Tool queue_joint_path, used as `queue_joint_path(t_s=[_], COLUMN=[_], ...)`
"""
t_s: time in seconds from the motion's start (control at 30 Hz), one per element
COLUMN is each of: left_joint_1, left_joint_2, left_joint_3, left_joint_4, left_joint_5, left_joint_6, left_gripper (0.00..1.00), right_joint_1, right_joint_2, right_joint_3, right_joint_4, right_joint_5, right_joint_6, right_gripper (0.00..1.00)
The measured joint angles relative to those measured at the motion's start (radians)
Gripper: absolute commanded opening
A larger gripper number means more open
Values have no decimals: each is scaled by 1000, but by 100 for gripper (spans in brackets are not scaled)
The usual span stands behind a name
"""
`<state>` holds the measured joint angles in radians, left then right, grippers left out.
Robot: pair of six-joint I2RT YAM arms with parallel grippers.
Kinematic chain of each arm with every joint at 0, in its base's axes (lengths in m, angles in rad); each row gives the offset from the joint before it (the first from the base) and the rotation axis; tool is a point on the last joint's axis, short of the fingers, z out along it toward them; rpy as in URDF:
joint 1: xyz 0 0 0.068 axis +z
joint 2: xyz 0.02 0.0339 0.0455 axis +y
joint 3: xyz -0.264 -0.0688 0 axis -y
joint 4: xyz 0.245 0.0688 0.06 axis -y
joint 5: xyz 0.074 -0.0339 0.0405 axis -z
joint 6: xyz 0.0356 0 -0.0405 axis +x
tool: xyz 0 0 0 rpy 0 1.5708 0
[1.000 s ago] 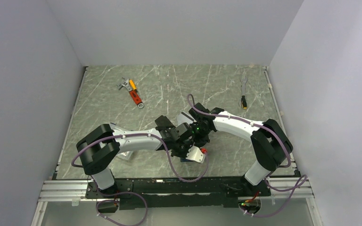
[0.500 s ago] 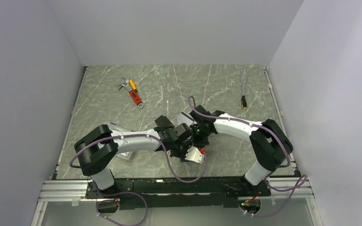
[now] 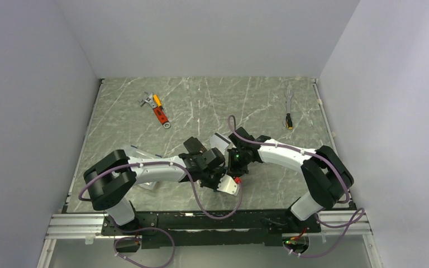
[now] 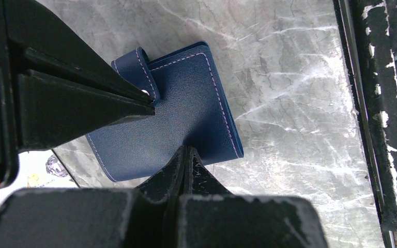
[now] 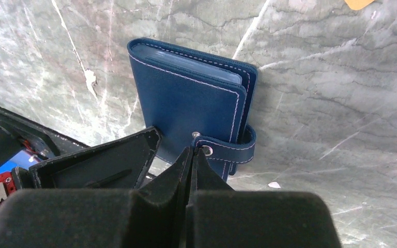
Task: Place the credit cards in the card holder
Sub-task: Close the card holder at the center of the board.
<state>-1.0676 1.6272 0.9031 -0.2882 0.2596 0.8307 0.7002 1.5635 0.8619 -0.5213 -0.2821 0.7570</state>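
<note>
Though its snap tab (image 5: 227, 150) looks unfastened, the dark navy-blue leather-look folding card holder (image 5: 186, 103) lies closed on the grey marbled table (image 4: 289, 77), pinned under the tips of the shut left claw (image 4: 168, 126), seemingly so that the shut, empty right claw (image 5: 170, 142) can pry its cover up.

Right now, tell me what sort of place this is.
Probably a robot lab test cell: a marble-look table boxed in by plain grey walls, two arms bolted to a metal rail, an orange wrench.

The left hand (image 4: 169, 128) and right hand (image 5: 178, 142) have stayed about where they were. Both elbows (image 3: 109, 181) swing outward, and more of the silver card (image 3: 219, 140) shows.
</note>
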Motion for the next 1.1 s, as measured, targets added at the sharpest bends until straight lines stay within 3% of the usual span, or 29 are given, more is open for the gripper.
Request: queue_joint_path(t_s=[1.1], left_joint_1=[-8], left_joint_2=[-9], left_joint_3=[-19], left_joint_4=[25], left_joint_5=[-14], left_joint_6=[6], left_gripper=[0], right_joint_1=[-31], right_joint_2=[-11], right_joint_3=[-40], right_joint_4=[91], right_joint_5=[-62], right_joint_6=[22], right_gripper=[0])
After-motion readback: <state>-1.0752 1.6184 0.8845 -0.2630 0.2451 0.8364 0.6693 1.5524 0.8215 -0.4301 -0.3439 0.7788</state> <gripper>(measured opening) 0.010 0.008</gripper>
